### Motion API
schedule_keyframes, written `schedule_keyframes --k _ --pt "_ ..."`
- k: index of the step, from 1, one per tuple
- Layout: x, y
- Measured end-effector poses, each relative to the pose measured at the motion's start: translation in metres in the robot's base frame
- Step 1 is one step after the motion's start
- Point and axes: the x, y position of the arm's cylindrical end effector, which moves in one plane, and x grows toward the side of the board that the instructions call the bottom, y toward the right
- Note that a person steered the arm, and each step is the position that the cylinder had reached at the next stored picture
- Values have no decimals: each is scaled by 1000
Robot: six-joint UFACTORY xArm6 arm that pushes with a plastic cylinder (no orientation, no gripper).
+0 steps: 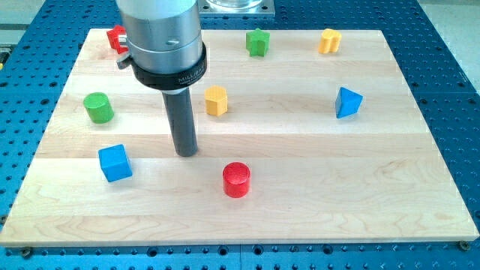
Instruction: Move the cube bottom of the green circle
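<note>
A: In the camera view, where is the blue cube [115, 163] found?

B: Near the view's left edge of the board [315, 195], below the green cylinder [98, 107] — already on its lower side, though set a little to the view's right of it, with a clear gap between the two.

A: And my tip [187, 153]?

B: It is seen resting on the wood to the view's right of the cube, roughly level with it, near but not touching. So the cube lies to the view's left of the tip — that is the relation the next push is judged to turn on. A leftward shove would be needed to bring the cube squarely under the cylinder.

A: Is the pincer apart or together?

B: Neither can be said — no pincer is fitted, only the rod.

A: What is hidden?

B: A red block [117, 37] at the view's top left is partly covered by the arm's housing, so its shape cannot be made out. The red cylinder [236, 179] and yellow block [216, 100] are well clear of the path.
</note>
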Motion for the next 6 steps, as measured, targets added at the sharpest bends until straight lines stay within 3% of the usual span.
schedule_keyframes --k 1,2,4,6 --pt "24 -77" --pt "26 -109" --pt "-76 -102" --pt "-117 -65"
